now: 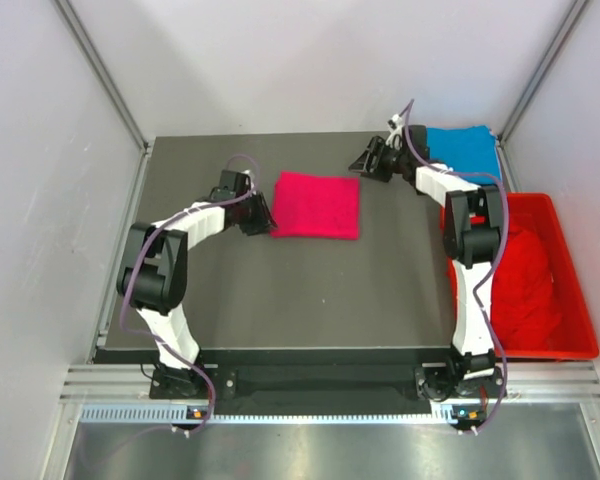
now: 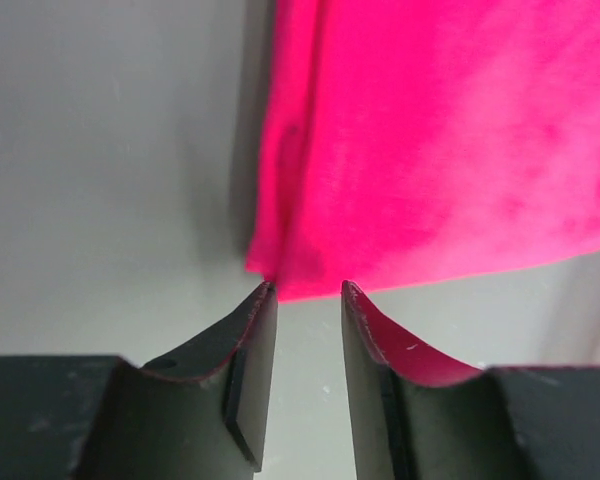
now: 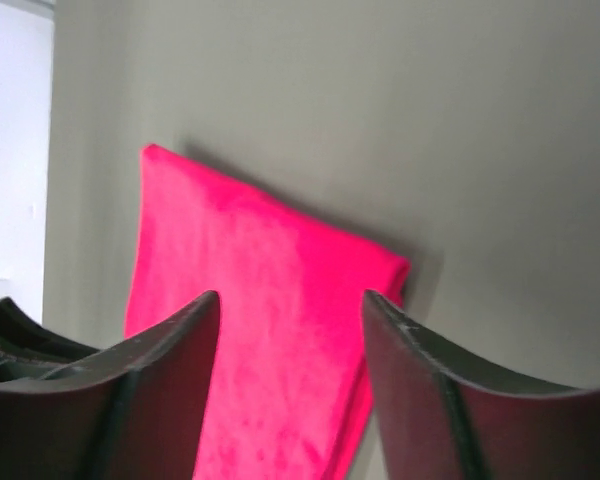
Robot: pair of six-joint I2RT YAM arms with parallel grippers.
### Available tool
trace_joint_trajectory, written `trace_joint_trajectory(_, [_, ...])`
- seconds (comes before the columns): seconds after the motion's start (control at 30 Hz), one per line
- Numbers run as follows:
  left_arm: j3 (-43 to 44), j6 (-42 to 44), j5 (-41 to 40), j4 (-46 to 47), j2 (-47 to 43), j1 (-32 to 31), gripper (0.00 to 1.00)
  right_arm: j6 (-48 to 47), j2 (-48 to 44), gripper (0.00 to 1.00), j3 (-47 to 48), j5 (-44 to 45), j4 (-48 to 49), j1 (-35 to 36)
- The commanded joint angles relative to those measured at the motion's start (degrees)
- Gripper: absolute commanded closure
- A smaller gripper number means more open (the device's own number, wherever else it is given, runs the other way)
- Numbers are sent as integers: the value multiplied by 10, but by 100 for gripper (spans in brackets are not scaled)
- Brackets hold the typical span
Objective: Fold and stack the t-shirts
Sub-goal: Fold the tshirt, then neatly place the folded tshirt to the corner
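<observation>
Item, nearest: bare dark table (image 1: 310,300) ahead of both arm bases, my widest open room for any swing. Item, near right: red crate (image 1: 545,352) off the table's right edge, holding a heap of red t-shirts (image 1: 525,275), unfolded. The right arm stands just beside its inner rim, so I would keep that elbow lifted. Item, mid-table left: left gripper (image 2: 308,290), jaws parted a little with nothing between them, tips right at the near corner of the pink t-shirt (image 1: 316,205). Item, centre: that pink t-shirt lies folded into a flat square, layered edges showing along its left side. Item, beyond it: right gripper (image 3: 290,295), jaws spread wide and empty, off the tee's far right corner with the cloth seen between its fingers. Item, far right corner: blue t-shirt (image 1: 465,155), folded, well apart from the pink one. My reading is that the fold is done and the transfer onto the blue tee is still to come. To do it well I would pinch every layer at two corners, low against the table, lift level and carry both ends together so the square does not open. Limits: the right wall (image 1: 580,100) sits close behind the blue tee, leaving little room there, so I would approach from the table's middle.
</observation>
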Motion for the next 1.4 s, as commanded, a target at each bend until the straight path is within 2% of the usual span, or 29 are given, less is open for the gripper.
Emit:
trace_joint_trajectory(0.0, [21,8,25,-6,-50,14,62,-23,-61,39,-15,21,2,0])
trace_joint_trajectory(0.13, [76,38,61,-45,-3,29,59,-55,-58,33,-15,31,-16,0])
trace_joint_trajectory(0.37, [47,39,90,-10,24,30,60,-108,3,25,46,22,-72,1])
trace_joint_trajectory(0.63, [81,52,37,-58,68,45,62,-146,61,18,90,16,-92,9])
trace_joint_trajectory(0.83, [101,61,22,-80,83,69,63,-186,92,18,121,1,-155,30])
trace_joint_trajectory(1.07, [133,76,-5,-120,54,96,63,-201,64,21,73,65,-179,37])
trace_joint_trajectory(1.27, [117,84,18,-106,-22,55,62,-178,28,22,21,76,-166,51])
trace_joint_trajectory(1.37, [89,56,60,-70,-38,42,62,-163,21,23,-1,81,-147,51])
